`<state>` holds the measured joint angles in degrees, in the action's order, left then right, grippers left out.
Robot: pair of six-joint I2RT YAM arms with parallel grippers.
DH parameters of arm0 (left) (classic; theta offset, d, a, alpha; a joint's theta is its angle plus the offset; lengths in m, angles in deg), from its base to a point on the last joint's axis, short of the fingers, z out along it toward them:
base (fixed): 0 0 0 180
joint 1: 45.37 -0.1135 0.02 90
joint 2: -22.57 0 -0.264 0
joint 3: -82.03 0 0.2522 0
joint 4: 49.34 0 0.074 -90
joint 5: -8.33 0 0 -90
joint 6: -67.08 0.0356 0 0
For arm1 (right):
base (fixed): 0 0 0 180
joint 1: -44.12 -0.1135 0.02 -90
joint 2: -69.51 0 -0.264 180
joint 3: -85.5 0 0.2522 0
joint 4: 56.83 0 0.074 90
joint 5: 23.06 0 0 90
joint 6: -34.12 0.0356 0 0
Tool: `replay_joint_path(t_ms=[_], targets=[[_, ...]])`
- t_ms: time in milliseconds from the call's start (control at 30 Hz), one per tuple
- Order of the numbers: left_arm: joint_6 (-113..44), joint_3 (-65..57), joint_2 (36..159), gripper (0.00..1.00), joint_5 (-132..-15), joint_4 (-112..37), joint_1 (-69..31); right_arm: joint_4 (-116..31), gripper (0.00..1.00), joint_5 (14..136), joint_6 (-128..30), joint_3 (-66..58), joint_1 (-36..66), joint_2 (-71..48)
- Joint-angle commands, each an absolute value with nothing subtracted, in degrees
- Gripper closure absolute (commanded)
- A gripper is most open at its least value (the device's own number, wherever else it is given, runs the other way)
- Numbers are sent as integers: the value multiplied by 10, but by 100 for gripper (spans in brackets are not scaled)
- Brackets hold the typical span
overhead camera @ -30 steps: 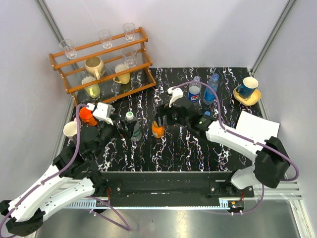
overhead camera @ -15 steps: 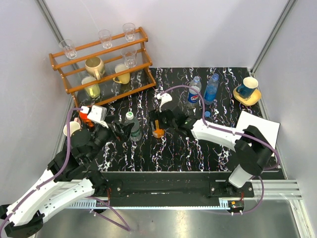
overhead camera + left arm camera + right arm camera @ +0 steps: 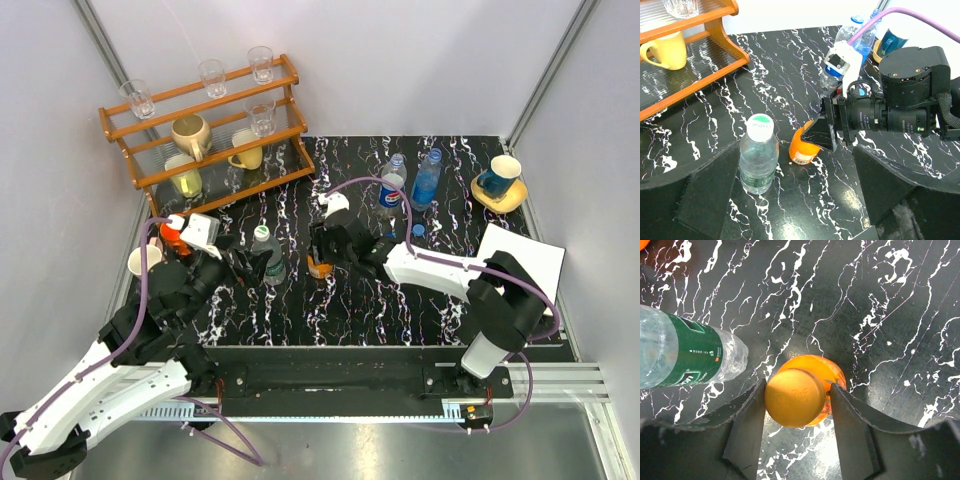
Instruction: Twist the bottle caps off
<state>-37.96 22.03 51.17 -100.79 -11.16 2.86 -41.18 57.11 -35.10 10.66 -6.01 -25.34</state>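
The squat orange bottle (image 3: 318,267) stands upright mid-table. My right gripper (image 3: 797,399) comes down on it from above, with its fingers shut against both sides of the orange cap (image 3: 795,390). The clear bottle with the green label (image 3: 759,159) stands capped just left of it. It stands beyond and below the wide-open fingers of my left gripper (image 3: 795,200), untouched. The bottle with the blue-red label (image 3: 392,185) and the translucent blue bottle (image 3: 427,178) stand at the back right.
A small blue cap (image 3: 418,230) lies loose near the right arm. A wooden rack (image 3: 205,130) with glasses and mugs fills the back left. A blue cup on a yellow saucer (image 3: 498,180) and a white sheet (image 3: 522,255) are at the right; a white cup (image 3: 142,261) at the left.
My right gripper moved left, came down over the orange bottle and closed onto its cap. The left arm barely moved near the green-label bottle, still open.
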Motion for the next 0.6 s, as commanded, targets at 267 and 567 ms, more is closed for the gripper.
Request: replay_joint_path(t_ms=[267,567], targets=[[-379,209,530,1,-996,-135,30,-418,74,518,-347,155,-65,-138],[-314,193,544,1,-1021,-267,29,-244,100,465,-313,71,-64,80]])
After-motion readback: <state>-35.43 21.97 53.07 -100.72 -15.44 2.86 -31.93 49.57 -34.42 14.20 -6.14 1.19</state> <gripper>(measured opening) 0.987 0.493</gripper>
